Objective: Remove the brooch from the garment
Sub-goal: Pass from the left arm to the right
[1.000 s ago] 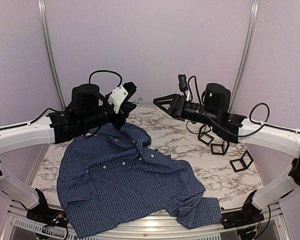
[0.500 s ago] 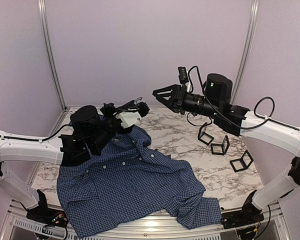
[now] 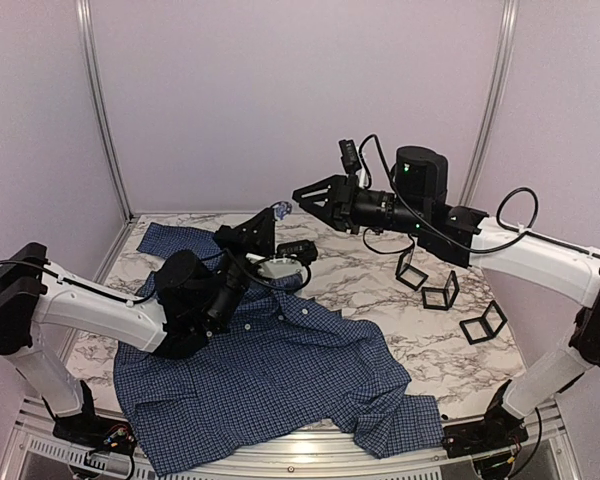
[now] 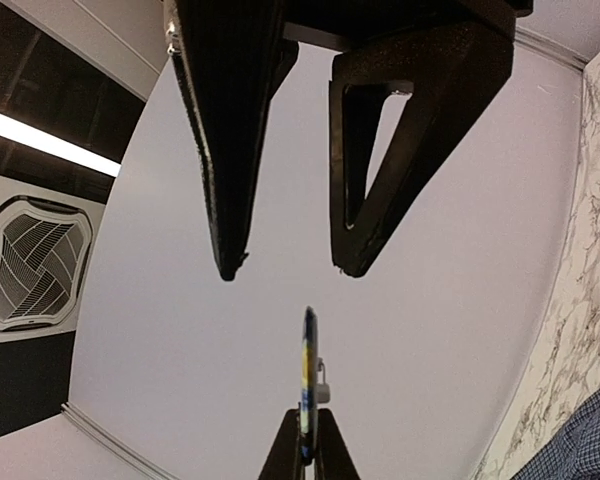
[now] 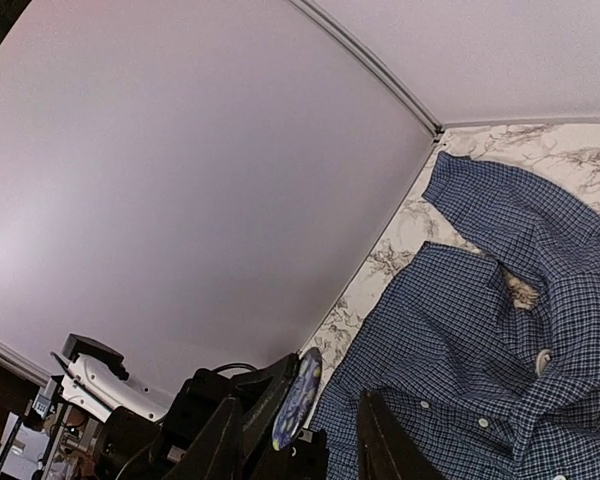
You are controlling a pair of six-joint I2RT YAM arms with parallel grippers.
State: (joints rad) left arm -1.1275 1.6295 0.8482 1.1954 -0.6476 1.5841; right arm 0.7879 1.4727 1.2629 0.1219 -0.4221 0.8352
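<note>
A: Top view?
B: Up top, left hand (image 3: pixel 275 213) is raised over the far part of the shirt (image 3: pixel 270 370), clamped on the brooch (image 3: pixel 281 209). The right hand (image 3: pixel 300 195) points at it from the right, tips just beside the brooch. The shirt lies spread on the counter (image 3: pixel 380 265), below the left hand. Brooch is off the cloth.
A: Left wrist?
B: Own fingers (image 4: pixel 285 458) at the bottom, pinched together on the brooch (image 4: pixel 307 360). It's edge-on and upright, with a small clasp (image 4: pixel 322 375) on its right side. The right hand's fingers hang above it, apart, the gap in line with the brooch. Tips are near it but not touching. A corner of shirt shows low right.
A: Right wrist?
B: Own fingers (image 5: pixel 225 440) spread apart at the bottom. The brooch (image 5: pixel 297 398) shows between them, bluish-pale face toward the camera, held from below by the left hand. The shirt is right of the hand, rumpled on the counter.
</note>
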